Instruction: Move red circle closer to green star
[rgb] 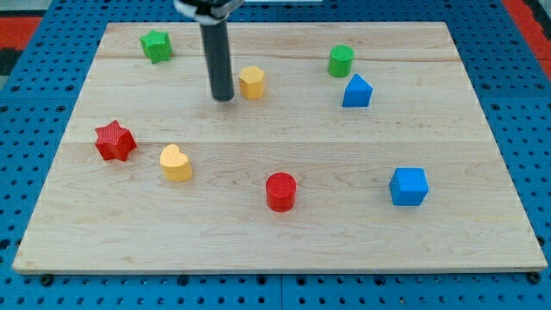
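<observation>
The red circle (pixel 281 190) sits on the wooden board (pixel 275 250) a little below the middle. The green star (pixel 156 45) lies near the board's top left corner, far from it. My tip (pixel 224 96) rests on the board in the upper middle, just left of a yellow hexagon block (pixel 251 82). The tip is well above and to the left of the red circle, and to the right of and below the green star.
A red star (pixel 114 141) and a yellow heart (pixel 176 163) lie at the left. A green cylinder (pixel 341 60) and a blue triangular block (pixel 356 90) are at the upper right. A blue cube (pixel 408 186) is at the lower right.
</observation>
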Robot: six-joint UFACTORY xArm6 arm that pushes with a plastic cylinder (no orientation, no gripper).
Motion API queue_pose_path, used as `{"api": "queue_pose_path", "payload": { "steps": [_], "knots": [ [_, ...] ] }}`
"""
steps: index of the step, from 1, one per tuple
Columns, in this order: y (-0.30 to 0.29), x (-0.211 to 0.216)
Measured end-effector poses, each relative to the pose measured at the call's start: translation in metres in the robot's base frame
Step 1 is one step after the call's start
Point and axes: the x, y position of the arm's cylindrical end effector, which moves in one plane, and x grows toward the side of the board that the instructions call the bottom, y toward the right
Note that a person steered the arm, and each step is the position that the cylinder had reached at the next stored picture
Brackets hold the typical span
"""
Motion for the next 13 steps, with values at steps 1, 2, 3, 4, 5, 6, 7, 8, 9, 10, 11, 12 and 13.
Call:
{"api": "queue_pose_path", "payload": {
  "steps": [1, 2, 3, 4, 5, 6, 7, 8, 9, 10, 11, 12, 13],
  "knots": [
    [-0.005, 0.028],
    [0.034, 0.03],
    [0.034, 0.03],
    [0.096, 0.034],
    [0.153, 0.059],
    [0.166, 0.13],
    [0.166, 0.168],
    [0.167, 0.176],
    [0.148, 0.187],
    [0.132, 0.188],
    [0.119, 0.189],
    [0.116, 0.189],
    [0.105, 0.169]
  ]
}}
